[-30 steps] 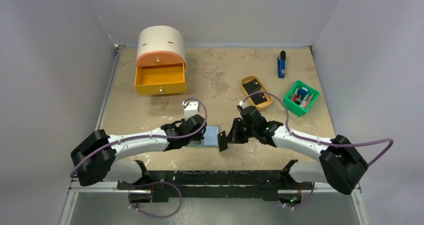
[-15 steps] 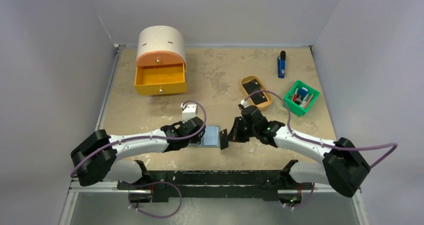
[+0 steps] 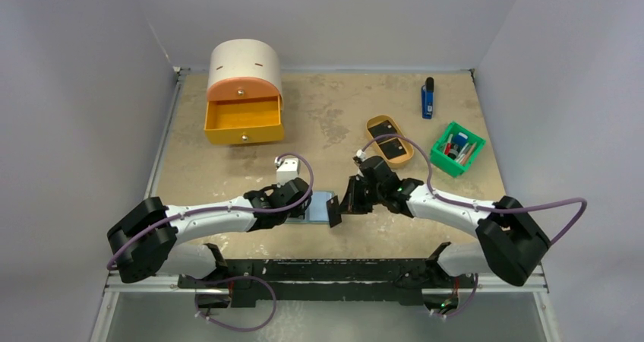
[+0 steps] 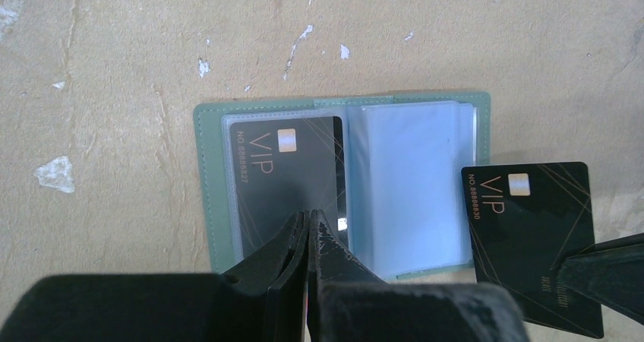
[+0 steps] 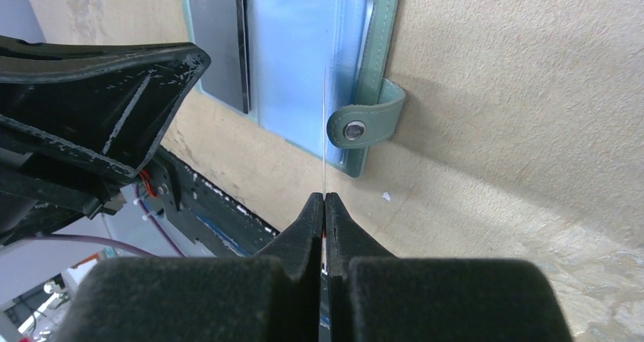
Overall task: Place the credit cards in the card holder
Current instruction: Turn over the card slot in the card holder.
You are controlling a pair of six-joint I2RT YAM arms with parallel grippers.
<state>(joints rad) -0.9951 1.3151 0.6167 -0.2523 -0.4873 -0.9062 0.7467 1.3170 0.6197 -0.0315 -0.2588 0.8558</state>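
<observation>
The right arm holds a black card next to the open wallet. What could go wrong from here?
1. The held card lies beside the right edge of the card holder; it may catch on the pocket edge or the snap tab instead of sliding in.
2. The left gripper presses only the left half, so a push could shift or lift the right half.
3. The right gripper pinches the card near one corner; it may pivot.

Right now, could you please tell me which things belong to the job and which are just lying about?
Job: card holder, pocketed card, held card in right gripper, left gripper, two cards in tray.
Lying about: drawers, blue stick, green bin.
</observation>
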